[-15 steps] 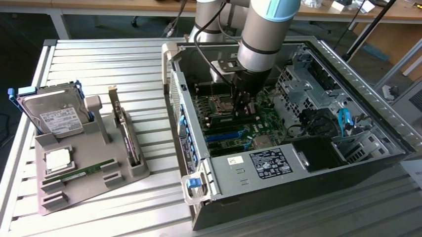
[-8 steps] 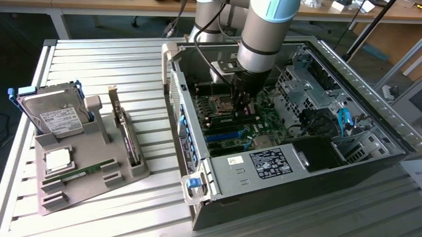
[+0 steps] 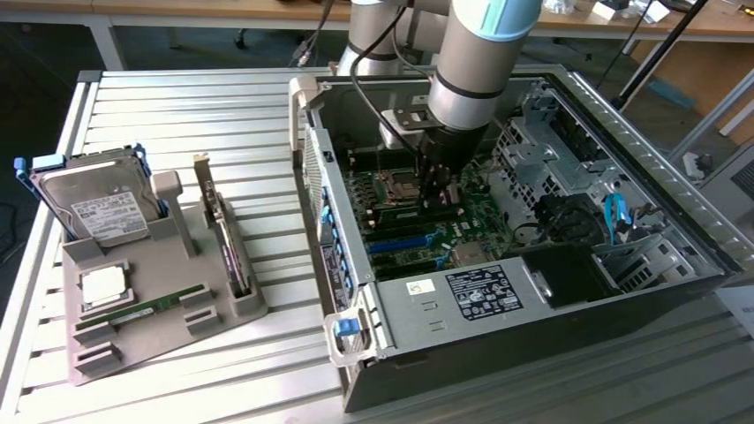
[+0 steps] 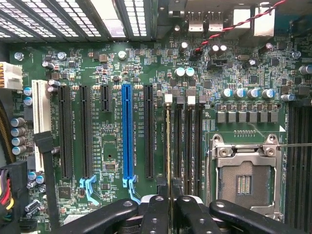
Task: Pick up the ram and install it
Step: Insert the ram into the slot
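Note:
My gripper (image 4: 169, 204) is down inside the open computer case (image 3: 389, 309), over the green motherboard (image 4: 112, 73). Its two black fingers (image 4: 155, 214) are shut on the ram (image 4: 168, 146), a thin stick seen edge-on. The ram runs along the outermost black memory slot, the one nearest the long black expansion slot (image 4: 148, 131). A white latch (image 4: 168, 98) sits at the slot's far end. Whether the ram is seated I cannot tell. In the exterior view the gripper (image 3: 433, 190) hangs under the grey arm. A second green ram stick (image 3: 147, 309) lies on the grey holder (image 3: 177, 331).
The silver processor socket (image 4: 243, 178) lies close beside the memory slots, and a blue slot (image 4: 127, 136) beyond the black one. On the holder are a hard drive (image 3: 101, 208), a card with a metal bracket (image 3: 224, 238) and a square silver chip (image 3: 104, 284). Drive cages (image 3: 554, 168) crowd the case.

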`<state>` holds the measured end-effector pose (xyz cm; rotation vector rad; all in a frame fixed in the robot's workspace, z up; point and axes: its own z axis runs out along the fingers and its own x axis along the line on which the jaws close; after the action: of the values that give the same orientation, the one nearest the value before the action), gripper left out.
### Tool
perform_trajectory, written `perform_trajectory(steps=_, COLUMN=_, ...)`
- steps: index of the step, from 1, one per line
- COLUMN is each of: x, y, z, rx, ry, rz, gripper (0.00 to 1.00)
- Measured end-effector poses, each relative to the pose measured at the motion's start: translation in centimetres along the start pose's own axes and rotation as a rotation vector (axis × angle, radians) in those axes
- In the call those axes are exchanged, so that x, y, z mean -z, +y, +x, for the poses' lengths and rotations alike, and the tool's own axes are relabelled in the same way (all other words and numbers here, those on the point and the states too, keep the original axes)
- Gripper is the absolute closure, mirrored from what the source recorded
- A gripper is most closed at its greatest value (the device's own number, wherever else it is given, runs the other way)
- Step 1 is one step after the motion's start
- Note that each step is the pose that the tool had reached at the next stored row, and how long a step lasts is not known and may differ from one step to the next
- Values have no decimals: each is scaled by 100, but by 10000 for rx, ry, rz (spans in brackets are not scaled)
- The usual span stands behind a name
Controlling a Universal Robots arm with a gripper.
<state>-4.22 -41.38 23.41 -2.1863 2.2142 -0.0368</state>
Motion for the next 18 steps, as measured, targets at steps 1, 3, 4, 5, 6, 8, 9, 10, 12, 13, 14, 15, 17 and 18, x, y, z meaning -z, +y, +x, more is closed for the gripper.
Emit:
perform_trajectory(steps=1, x=1, y=25, z=1, rx=-2, ry=0, rz=0, gripper=87)
perform_trajectory(steps=3, x=3, y=72, z=1, rx=-8, ry=2, rz=1, gripper=87)
perform_trajectory(steps=4, x=3, y=73, z=1, rx=-8, ry=0, rz=2, gripper=87)
perform_trajectory(steps=5, x=3, y=73, z=1, rx=-9, ry=1, rz=2, gripper=87)
perform_trajectory(steps=6, x=2, y=73, z=1, rx=-8, ry=0, rz=2, gripper=87)
perform_trajectory(steps=8, x=1, y=73, z=2, rx=-8, ry=2, rz=2, gripper=87)
perform_trajectory(steps=9, x=0, y=73, z=1, rx=-9, ry=2, rz=2, gripper=87)
perform_trajectory(steps=10, x=-1, y=73, z=1, rx=-9, ry=1, rz=2, gripper=87)
perform_trajectory(steps=12, x=-18, y=73, z=1, rx=-25, ry=1, rz=2, gripper=87)
perform_trajectory(steps=13, x=-19, y=73, z=1, rx=-25, ry=1, rz=2, gripper=87)
perform_trajectory(steps=14, x=-18, y=73, z=1, rx=-25, ry=1, rz=2, gripper=87)
perform_trajectory(steps=15, x=-19, y=70, z=1, rx=-25, ry=1, rz=1, gripper=87)
perform_trajectory(steps=17, x=-20, y=63, z=1, rx=-25, ry=-1, rz=3, gripper=87)
perform_trajectory(steps=18, x=-20, y=58, z=1, rx=-26, ry=0, rz=3, gripper=87)
